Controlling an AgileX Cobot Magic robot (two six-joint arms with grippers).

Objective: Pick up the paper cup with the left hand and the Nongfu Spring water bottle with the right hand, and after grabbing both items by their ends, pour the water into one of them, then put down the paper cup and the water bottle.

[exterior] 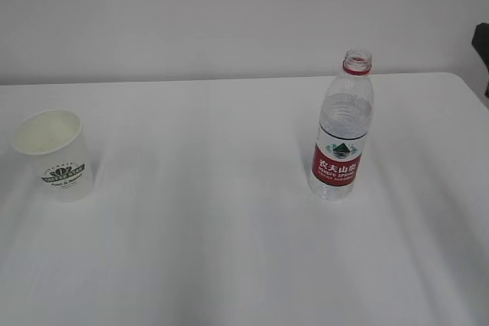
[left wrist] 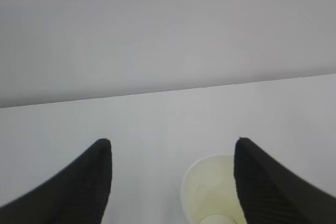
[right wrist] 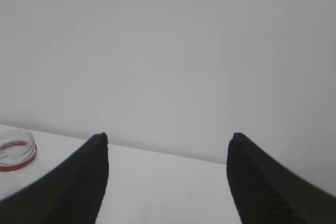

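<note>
The white paper cup (exterior: 55, 154) with a dark green logo stands upright at the table's left. The Nongfu Spring water bottle (exterior: 342, 131), clear with a red label and red neck ring and no cap, stands right of centre with water inside. In the exterior view only a bit of my right arm shows. My left gripper (left wrist: 173, 142) is open above the table, and the cup's cream mouth (left wrist: 210, 190) lies just inside its right finger. My right gripper (right wrist: 168, 137) is open with nothing between its fingers. The bottle's neck (right wrist: 16, 153) sits left of its left finger.
The white table (exterior: 229, 250) runs back to a plain pale wall. A bit of my right arm shows at the far right edge of the exterior view.
</note>
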